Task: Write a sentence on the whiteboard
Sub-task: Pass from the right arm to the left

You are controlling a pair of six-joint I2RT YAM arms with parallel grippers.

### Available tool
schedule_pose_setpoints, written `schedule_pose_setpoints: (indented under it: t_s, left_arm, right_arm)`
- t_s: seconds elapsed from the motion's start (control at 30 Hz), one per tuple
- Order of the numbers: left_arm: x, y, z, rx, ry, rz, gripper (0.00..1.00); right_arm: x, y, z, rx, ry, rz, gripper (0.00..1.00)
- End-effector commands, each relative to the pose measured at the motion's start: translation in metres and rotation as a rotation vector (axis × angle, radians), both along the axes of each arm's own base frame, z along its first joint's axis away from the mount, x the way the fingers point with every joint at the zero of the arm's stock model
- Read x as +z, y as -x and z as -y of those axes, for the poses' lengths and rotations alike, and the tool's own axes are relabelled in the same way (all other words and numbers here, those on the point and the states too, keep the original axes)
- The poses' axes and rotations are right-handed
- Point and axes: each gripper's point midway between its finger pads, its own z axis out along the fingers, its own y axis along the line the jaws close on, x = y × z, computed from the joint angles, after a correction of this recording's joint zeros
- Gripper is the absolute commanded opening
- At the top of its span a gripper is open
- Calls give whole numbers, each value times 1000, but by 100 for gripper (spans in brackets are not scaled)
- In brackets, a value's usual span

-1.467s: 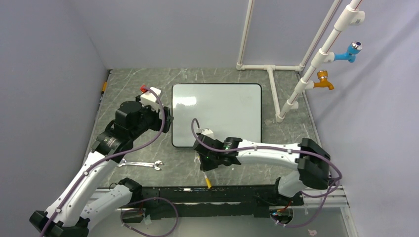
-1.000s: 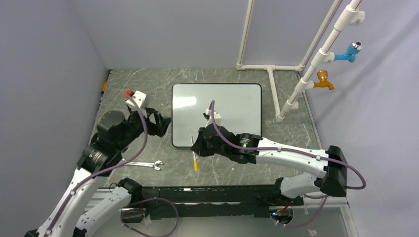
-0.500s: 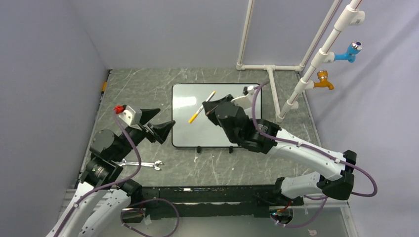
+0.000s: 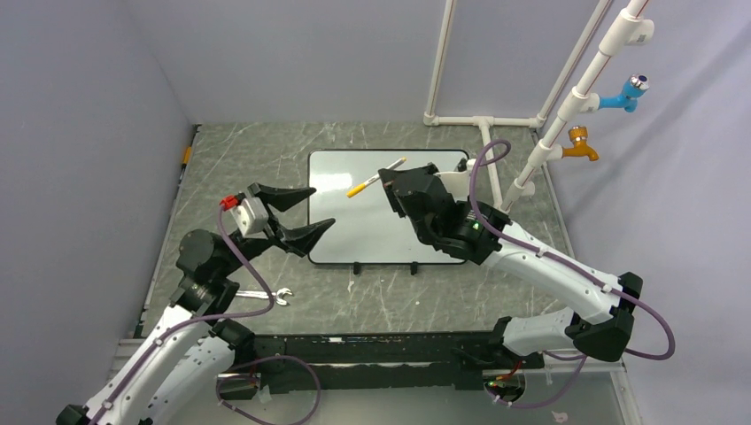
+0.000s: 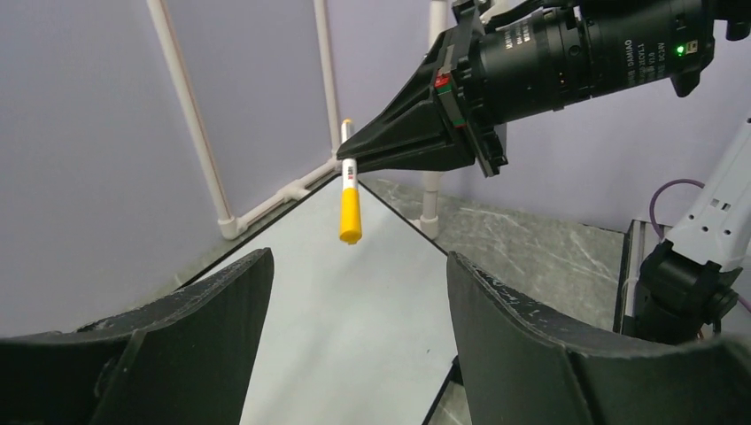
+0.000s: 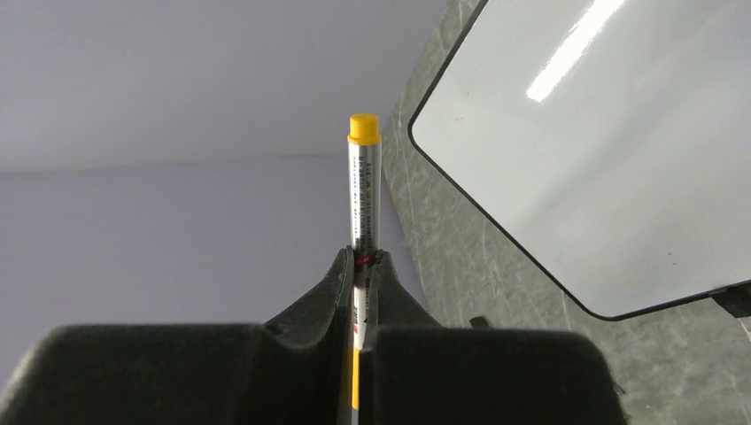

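Note:
The whiteboard [image 4: 354, 232] lies flat in the middle of the table, its surface blank; no orange sentence shows on it. My right gripper [image 4: 384, 180] hangs above the board's far half, shut on a marker [image 4: 359, 188] with a white barrel and yellow cap. In the right wrist view the marker [image 6: 364, 181] sticks out past my closed fingertips [image 6: 361, 258], with the board [image 6: 602, 150] below to the right. My left gripper [image 4: 321, 206] is wide open and empty above the board's left edge. In the left wrist view it [image 5: 359, 261] faces the marker's yellow cap [image 5: 350, 211] and the board [image 5: 354, 319].
A silver wrench [image 4: 252, 294] lies on the table near the left arm. A white PVC pipe frame [image 4: 489, 159] stands at the back right, with a blue tap [image 4: 627, 92] and an orange tap [image 4: 580, 146]. Two black clips [image 4: 356, 266] sit on the board's near edge.
My right gripper carried the marker from the table in front of the board up over the board's far half. My left gripper lifted and swung right toward the marker.

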Motion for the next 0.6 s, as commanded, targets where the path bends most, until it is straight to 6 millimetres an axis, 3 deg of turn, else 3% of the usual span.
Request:
schedule_pose_setpoints:
  t_s: [0.0, 0.17, 0.57]
  left_arm:
    - [27, 7, 12, -64, 20, 140, 76]
    - [26, -3, 21, -57, 27, 151, 78]
    - [33, -20, 39, -14, 53, 145, 68]
  right_arm:
    - [15, 3, 4, -2, -86, 9, 0]
    - [18, 4, 4, 9, -106, 20, 0]
    - [23, 6, 11, 3, -122, 34, 0]
